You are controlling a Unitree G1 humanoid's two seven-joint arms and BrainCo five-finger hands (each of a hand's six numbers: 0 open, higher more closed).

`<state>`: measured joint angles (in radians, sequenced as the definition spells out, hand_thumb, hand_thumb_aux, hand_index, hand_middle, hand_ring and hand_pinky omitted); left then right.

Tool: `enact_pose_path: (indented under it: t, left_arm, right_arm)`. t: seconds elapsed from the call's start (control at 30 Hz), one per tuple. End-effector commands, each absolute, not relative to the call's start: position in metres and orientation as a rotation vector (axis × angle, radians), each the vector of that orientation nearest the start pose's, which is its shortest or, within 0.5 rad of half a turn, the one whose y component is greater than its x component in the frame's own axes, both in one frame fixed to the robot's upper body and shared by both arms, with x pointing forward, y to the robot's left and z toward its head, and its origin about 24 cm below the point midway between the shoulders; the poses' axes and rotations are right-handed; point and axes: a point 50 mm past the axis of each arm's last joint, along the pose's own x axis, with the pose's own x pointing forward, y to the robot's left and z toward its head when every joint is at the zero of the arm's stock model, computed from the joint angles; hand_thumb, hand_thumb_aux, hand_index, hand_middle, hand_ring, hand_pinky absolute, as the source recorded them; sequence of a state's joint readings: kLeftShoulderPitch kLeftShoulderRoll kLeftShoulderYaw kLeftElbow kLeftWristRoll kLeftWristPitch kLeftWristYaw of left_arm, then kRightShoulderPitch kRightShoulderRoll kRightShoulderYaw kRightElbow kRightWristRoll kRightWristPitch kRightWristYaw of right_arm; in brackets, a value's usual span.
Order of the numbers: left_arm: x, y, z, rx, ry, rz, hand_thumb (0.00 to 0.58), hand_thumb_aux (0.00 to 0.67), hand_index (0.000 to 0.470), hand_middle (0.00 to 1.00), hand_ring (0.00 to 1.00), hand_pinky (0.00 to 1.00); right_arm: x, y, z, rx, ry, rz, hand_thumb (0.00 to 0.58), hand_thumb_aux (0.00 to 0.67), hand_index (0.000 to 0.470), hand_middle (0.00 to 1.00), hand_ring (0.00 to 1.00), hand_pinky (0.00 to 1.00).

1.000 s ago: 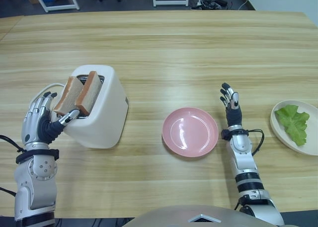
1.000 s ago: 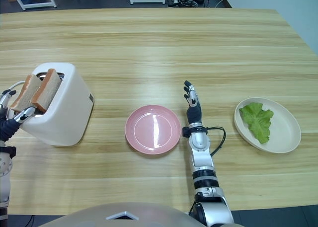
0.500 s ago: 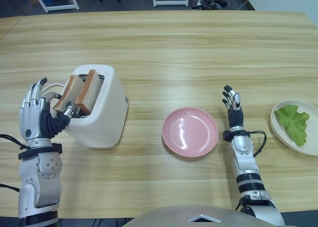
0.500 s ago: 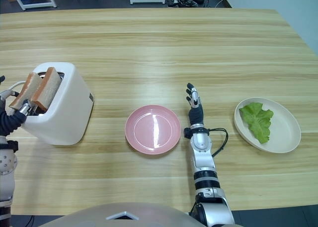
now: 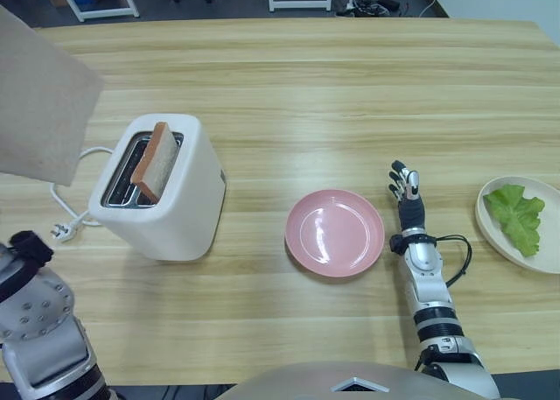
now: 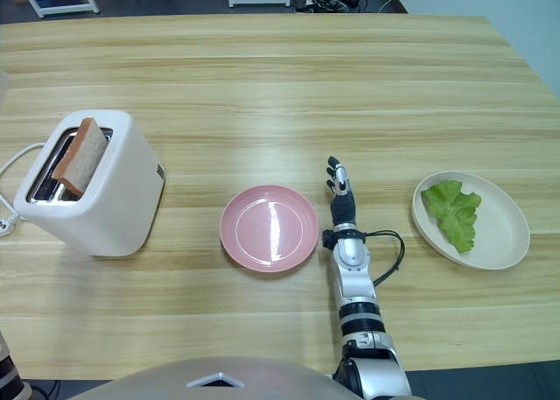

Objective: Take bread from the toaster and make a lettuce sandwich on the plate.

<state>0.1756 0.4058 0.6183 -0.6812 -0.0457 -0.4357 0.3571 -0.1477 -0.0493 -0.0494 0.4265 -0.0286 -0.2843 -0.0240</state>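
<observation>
One bread slice aloft, the plate off to its right.
Well in from the counter's front edge, the right hand (image 5: 408, 199) stands with fingers straight and released, just right of the one pink plate (image 5: 335, 234). Toward the left edge, the toaster (image 5: 188, 207) holds one slice (image 5: 156, 159) on edge. A second, raised slice (image 5: 39, 102) hangs above the left edge. One lettuce leaf (image 6: 453, 212) lies on a cream plate (image 6: 503, 234) at the right edge.

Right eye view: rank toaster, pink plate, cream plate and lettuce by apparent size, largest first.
1. toaster, clearly the largest.
2. cream plate, a little wider than the next.
3. pink plate; the gap to the cream plate is narrow.
4. lettuce, smallest, lying inside the cream plate.
</observation>
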Motion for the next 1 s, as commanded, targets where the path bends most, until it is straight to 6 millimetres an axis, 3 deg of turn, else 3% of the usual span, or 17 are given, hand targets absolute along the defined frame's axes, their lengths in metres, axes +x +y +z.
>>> enact_pose_path:
  t: [0.03,0.1,0.23,0.47,0.6,0.77,1.0]
  left_arm:
    - [0.130,0.226,0.235,-0.005,-1.121,0.171,0.580,0.670,0.470,1.00,1.00,1.00]
    - [0.155,0.212,0.208,-0.227,-0.920,0.043,0.580,0.670,0.470,1.00,1.00,1.00]
    - [0.187,0.166,0.155,-0.323,-0.614,-0.153,0.580,0.670,0.470,1.00,1.00,1.00]
    - [0.228,0.115,0.094,-0.004,-0.329,-0.281,0.580,0.670,0.470,1.00,1.00,1.00]
    - [0.242,0.092,0.071,0.179,-0.257,-0.407,0.580,0.670,0.470,1.00,1.00,1.00]
    - [0.244,0.087,0.052,0.366,-0.194,-0.504,0.580,0.670,0.470,1.00,1.00,1.00]
    - [0.248,0.094,0.034,0.584,-0.138,-0.496,0.580,0.670,0.470,1.00,1.00,1.00]
  right_arm:
    - [0.274,-0.161,0.002,-0.043,0.045,-0.028,0.000,0.000,0.000,0.00,0.00,0.00]
    - [0.275,-0.161,0.002,-0.029,0.039,-0.041,0.000,0.000,0.000,0.00,0.00,0.00]
    - [0.277,-0.163,0.003,0.010,0.033,-0.076,0.000,0.000,0.000,0.00,0.00,0.00]
    - [0.282,-0.171,0.018,0.019,-0.030,-0.095,0.000,0.000,0.000,0.00,0.00,0.00]
    - [0.284,-0.172,0.018,0.010,-0.028,-0.087,0.000,0.000,0.000,0.00,0.00,0.00]
    - [0.282,-0.171,0.017,0.011,-0.025,-0.091,0.000,0.000,0.000,0.00,0.00,0.00]
    - [0.282,-0.170,0.017,0.009,-0.023,-0.086,0.000,0.000,0.000,0.00,0.00,0.00]
